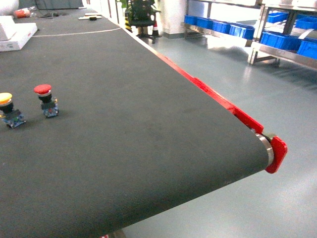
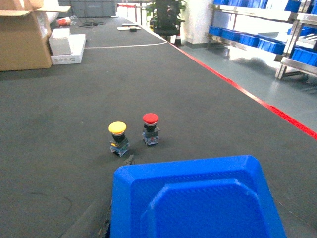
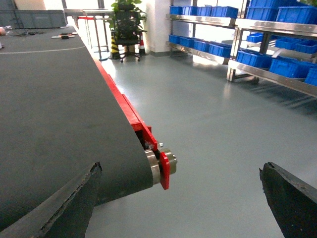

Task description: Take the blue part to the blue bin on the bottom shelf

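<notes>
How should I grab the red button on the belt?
The red button stands upright with a wide cap over a narrower body, and the yellow button is close on its left. Probably grip the body, coming level from the right.

Dark grey belt [image 1: 138, 139] (red edging), yellow-capped button [image 2: 118, 129], red-capped button [image 2: 150, 119]

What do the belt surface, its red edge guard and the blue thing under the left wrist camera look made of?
Belt: dark woven-looking rubber or fabric, matte, finely ribbed. Edge guard: glossy red, painted metal or plastic; I cannot tell which. Blue object: moulded plastic by its look, bright blue with a fine textured face and bevelled edges.
</notes>
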Controlling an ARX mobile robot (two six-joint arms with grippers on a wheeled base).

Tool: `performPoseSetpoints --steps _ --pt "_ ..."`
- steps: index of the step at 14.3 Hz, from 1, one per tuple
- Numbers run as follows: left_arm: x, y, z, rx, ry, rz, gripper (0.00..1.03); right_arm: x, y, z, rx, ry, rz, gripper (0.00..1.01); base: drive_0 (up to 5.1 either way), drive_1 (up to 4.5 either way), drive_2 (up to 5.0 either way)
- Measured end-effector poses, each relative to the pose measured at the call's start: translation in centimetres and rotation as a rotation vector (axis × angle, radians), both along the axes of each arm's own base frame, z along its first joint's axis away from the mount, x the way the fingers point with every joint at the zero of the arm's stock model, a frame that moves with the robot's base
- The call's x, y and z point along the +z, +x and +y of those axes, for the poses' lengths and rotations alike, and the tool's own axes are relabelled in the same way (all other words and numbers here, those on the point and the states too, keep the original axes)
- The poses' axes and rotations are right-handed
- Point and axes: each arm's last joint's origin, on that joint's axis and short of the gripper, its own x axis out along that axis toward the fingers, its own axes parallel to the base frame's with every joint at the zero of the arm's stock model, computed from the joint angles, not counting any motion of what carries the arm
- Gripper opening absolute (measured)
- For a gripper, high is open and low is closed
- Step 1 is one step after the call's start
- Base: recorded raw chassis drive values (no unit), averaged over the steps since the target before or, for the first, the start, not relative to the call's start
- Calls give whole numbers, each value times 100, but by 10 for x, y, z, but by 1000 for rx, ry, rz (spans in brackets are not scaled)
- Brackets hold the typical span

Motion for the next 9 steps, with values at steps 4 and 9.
performPoseSetpoints --steps 4,9 --pt "0 0 0 0 0 0 44 0 0 0 0 0 0 98 -150 -150 -150" --pt "0 0 0 0 0 0 44 0 0 0 0 0 0 98 -150 -150 -150"
